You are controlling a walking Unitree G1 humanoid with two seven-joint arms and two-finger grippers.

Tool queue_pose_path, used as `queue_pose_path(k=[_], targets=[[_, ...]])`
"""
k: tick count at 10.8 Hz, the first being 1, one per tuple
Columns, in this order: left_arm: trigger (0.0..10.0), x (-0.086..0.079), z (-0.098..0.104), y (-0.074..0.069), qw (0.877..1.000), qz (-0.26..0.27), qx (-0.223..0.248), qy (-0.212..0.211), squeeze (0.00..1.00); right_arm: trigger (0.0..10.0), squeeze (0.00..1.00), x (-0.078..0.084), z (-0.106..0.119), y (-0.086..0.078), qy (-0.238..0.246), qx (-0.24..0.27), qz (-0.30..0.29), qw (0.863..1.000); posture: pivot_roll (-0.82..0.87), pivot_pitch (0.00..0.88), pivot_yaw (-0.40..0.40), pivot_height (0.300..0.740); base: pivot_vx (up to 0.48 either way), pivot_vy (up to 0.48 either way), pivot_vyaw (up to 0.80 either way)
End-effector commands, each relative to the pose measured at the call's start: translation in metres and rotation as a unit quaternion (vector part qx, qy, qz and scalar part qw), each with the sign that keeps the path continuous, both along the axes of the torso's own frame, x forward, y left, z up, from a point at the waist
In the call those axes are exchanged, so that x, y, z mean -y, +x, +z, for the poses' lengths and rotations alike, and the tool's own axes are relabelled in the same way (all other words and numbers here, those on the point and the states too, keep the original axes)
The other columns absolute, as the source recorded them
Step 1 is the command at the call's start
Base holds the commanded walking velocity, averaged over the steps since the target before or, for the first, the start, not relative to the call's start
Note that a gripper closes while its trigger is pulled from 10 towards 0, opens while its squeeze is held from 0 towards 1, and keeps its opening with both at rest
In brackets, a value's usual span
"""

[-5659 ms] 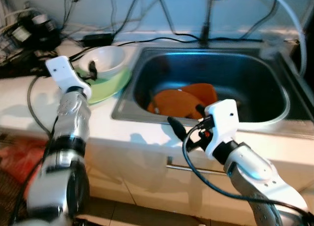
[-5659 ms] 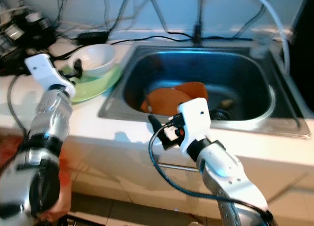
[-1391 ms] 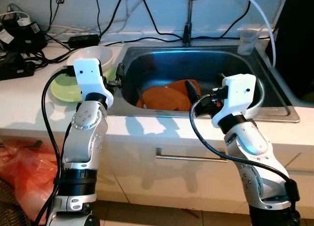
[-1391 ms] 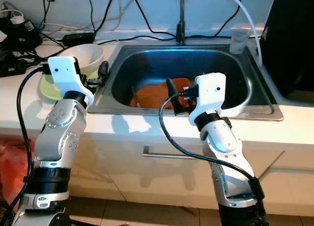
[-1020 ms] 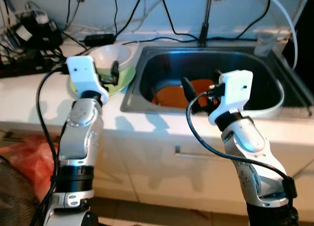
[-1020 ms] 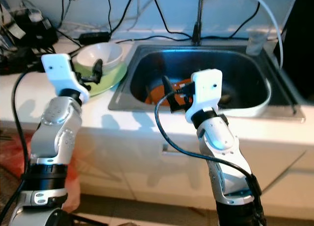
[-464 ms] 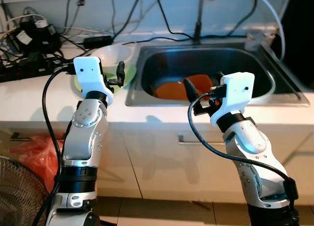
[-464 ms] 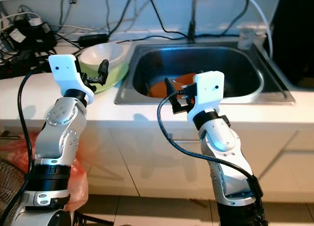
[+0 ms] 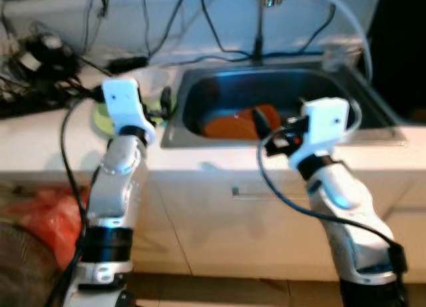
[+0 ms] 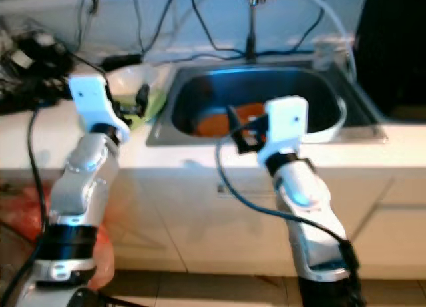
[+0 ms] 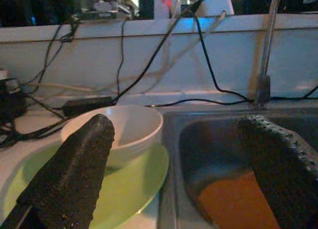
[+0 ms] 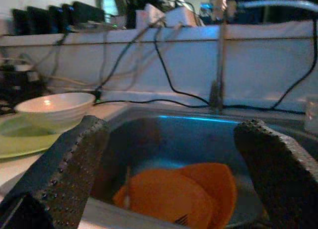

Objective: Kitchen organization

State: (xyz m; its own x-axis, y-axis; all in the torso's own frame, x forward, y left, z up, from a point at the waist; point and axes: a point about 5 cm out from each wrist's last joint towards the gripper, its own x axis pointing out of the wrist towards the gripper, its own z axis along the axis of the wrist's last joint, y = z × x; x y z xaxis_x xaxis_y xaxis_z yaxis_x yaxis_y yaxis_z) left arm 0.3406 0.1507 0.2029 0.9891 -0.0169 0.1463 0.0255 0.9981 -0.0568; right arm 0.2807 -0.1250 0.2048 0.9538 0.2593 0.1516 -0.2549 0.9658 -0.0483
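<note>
While orange plates (image 12: 184,194) lie sinkward, jaws gape.

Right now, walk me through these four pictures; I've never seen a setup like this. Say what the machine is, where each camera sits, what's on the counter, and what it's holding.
This is a humanoid robot standing before a kitchen counter. The two wide pictures come from the two eyes of its head camera, looking down at its silver arms. The left tool is raised near the counter's edge, the right tool before the steel sink.

The other two pictures come from cameras on the wrists, each looking out between that tool's two black fingers. Both tools are open and hold nothing.

On the counter, a white bowl sits on a light green plate, with black cables behind. In the sink lie orange dishes. A tap rises behind it.
</note>
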Motion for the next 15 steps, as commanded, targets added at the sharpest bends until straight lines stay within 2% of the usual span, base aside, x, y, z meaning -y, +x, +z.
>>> queue_pose_path(k=[1, 3, 4, 8, 11, 13, 15], targets=[[10.0, -0.007, -0.001, 0.001, 1.0, 0.01, -0.008, 0.005, 0.0, 10.0, 0.0, -0.007, 0.003, 0.0, 0.003, 0.006, 0.012, 1.0, -0.1, 0.0, 0.106, 0.74, 0.454, 0.0, 0.0], [10.0, -0.006, -0.001, 0.001, 1.0, 0.008, -0.008, 0.006, 0.0, 10.0, 0.0, -0.007, 0.002, 0.0, 0.003, 0.004, 0.012, 1.0, -0.1, 0.0, 0.106, 0.74, 0.446, 0.0, 0.0], [10.0, -0.005, 0.0, 0.0, 1.0, 0.005, -0.002, -0.007, 0.0, 10.0, 0.0, -0.006, 0.002, 0.0, 0.003, 0.004, 0.012, 1.0, -0.1, 0.0, 0.106, 0.74, 0.439, 0.0, 0.0], [10.0, 0.0, 0.0, -0.004, 1.0, -0.002, 0.004, -0.008, 0.0, 10.0, 0.0, -0.007, 0.001, 0.0, 0.002, 0.003, 0.013, 1.0, -0.1, 0.0, 0.106, 0.74, 0.0, 0.0, 0.0], [10.0, -0.004, 0.0, -0.002, 1.0, 0.01, 0.002, -0.001, 0.0, 10.0, 0.0, -0.007, 0.001, 0.0, 0.002, 0.003, 0.016, 1.0, -0.1, 0.0, 0.105, 0.74, 0.0, 0.0, 0.0], [10.0, -0.009, -0.001, -0.001, 1.0, 0.02, -0.003, 0.002, 0.0, 10.0, 0.0, -0.008, 0.002, -0.001, 0.002, 0.005, 0.028, 1.0, -0.1, 0.0, 0.103, 0.74, 0.0, 0.0, 0.0], [10.0, -0.009, -0.004, 0.001, 1.0, 0.025, -0.012, 0.007, 0.0, 10.0, 0.0, -0.016, 0.005, -0.006, 0.009, 0.003, 0.086, 0.996, -0.1, 0.0, 0.107, 0.74, 0.0, 0.0, 0.0]])
